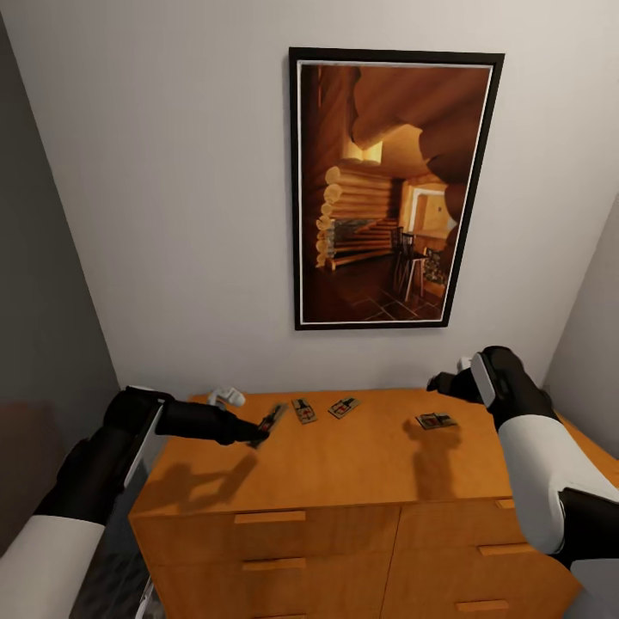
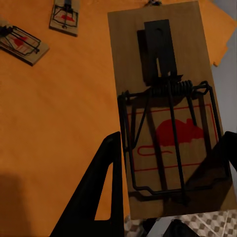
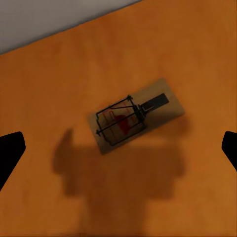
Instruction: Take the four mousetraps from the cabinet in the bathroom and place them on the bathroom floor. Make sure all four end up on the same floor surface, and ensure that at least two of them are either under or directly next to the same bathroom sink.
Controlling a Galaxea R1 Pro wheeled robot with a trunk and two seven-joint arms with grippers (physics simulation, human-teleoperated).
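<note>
Glossy white forearm shells, black elbow and wrist joints, left hand matte black, flat tapered fingers with triangular cut-out

A black-framed picture of a log cabin interior hangs on the pale wall.

home room | wooden cabinet | framed picture on wall

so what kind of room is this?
Indoors in a home, room type unclear: a low wooden cabinet against a plain wall, a framed cabin picture above it, four mousetraps on top, one in the left tool.
</note>
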